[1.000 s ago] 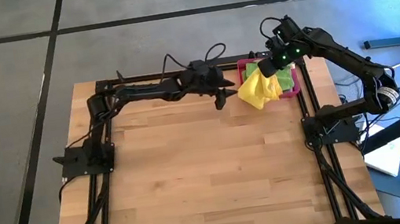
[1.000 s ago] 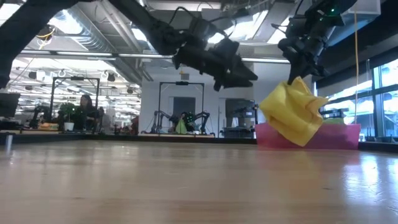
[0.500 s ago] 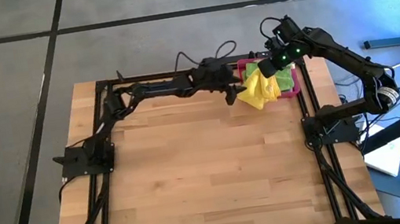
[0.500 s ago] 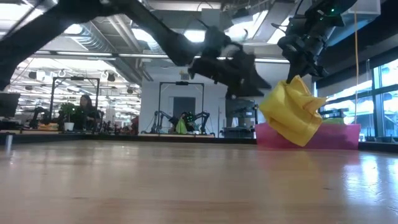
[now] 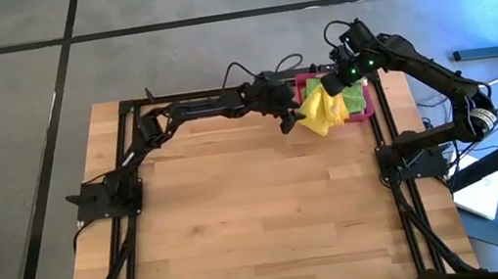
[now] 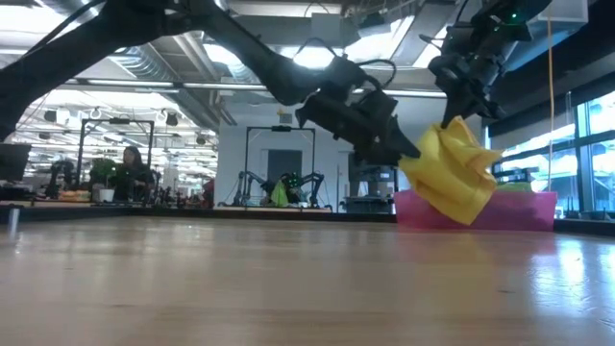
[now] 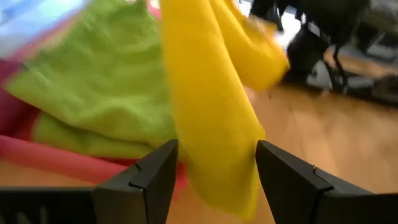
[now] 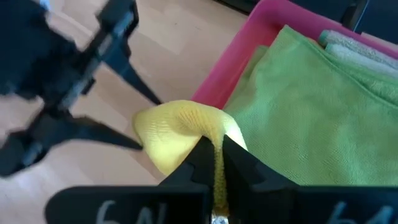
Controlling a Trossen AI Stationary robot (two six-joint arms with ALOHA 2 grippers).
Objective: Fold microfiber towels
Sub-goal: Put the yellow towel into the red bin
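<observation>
A yellow microfiber towel [image 5: 317, 112] hangs bunched from my right gripper [image 5: 342, 75], which is shut on it above the pink-red tray [image 5: 365, 114] at the table's far right. A bright green towel [image 8: 298, 106] lies in the tray with a pale olive one [image 8: 354, 50] beside it. My left gripper [image 7: 216, 147] is open, reaching level from the left. Its two fingers stand on either side of the yellow towel's hanging lower part [image 7: 214, 130]. My right gripper pinches a gathered fold at the yellow towel's top [image 8: 216, 163] between its two fingers, slanting down from above. The towel [image 6: 456, 178] hangs slack and crumpled below the fingers, beside the tray's left rim. My left gripper: whether its fingers [image 7: 155, 177] touch the cloth, I cannot tell.
The tray's pink rim [image 6: 524, 213] stands just behind the hanging towel. The bare wooden tabletop [image 5: 261, 217] stretches left and toward the near edge. Black frame rails [image 5: 127, 217] run along both sides of the table.
My left gripper has travelled toward the table's right edge and sunk a little, coming up to the hanging yellow towel until its fingers stand around the towel's lower part. The towel has stayed hanging in my right gripper.
</observation>
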